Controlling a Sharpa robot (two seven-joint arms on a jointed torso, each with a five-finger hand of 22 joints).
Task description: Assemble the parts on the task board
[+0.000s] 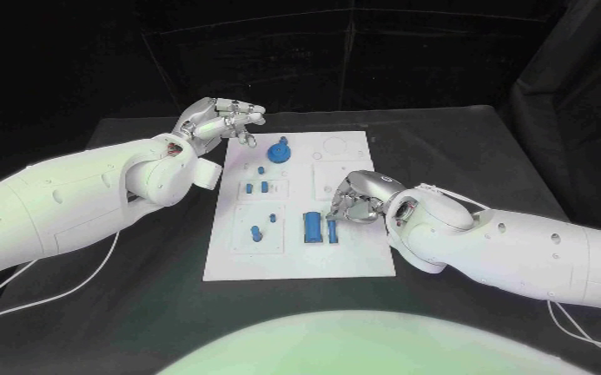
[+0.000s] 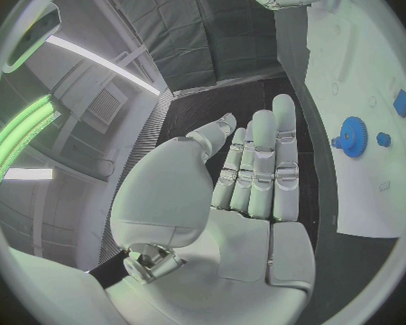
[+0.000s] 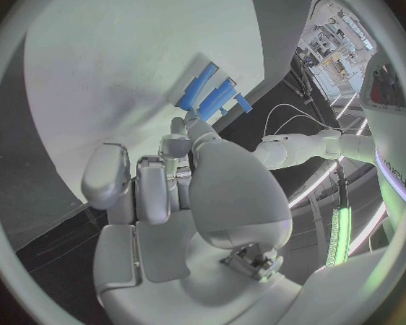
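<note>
Left hand (image 1: 223,121), fingers together and empty, hovers off the task board (image 1: 300,253)'s far-left edge; right hand (image 1: 357,197)'s curled fingers sit beside blue bars (image 1: 320,226)

1. White rectangular task board (image 1: 300,258), lying flat in the middle of the black table, its long side running away from the robot.
2. Round blue gear-like part (image 1: 278,151), at the board's far left area.
3. Small blue pegs (image 1: 255,187), in the left column, mid-board.
4. Long blue rectangular block (image 1: 311,226), lying flat near the board's centre, a thinner blue bar (image 1: 332,231) just beside it.
</note>
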